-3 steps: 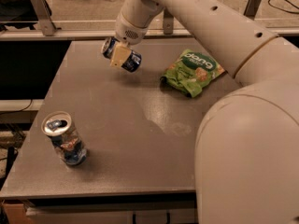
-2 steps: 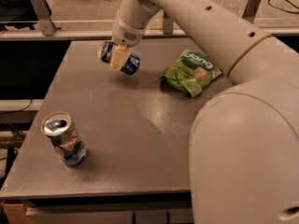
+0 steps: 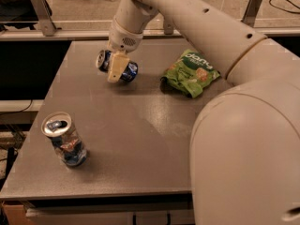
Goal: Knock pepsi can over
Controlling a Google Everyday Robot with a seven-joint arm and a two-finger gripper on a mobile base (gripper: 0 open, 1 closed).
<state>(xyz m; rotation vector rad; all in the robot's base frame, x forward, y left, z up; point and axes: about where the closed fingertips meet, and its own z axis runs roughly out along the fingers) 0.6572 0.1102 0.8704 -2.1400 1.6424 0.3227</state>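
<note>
The pepsi can (image 3: 129, 71), dark blue with a silver rim, lies tipped on its side at the back middle of the grey table (image 3: 140, 139), rim end pointing left. My gripper (image 3: 116, 68) hangs from the white arm directly at the can. Its beige tip crosses the can's middle and hides part of it. I cannot tell whether the can rests on the table or is held just above it.
A dented can (image 3: 65, 142), mottled silver, red and blue, stands upright near the front left corner. A green chip bag (image 3: 191, 72) lies right of the gripper. My white arm fills the right side. The table's front edge is close.
The gripper and the tipped pepsi can have shifted slightly left and toward the front. The dented can and the chip bag have not moved.
</note>
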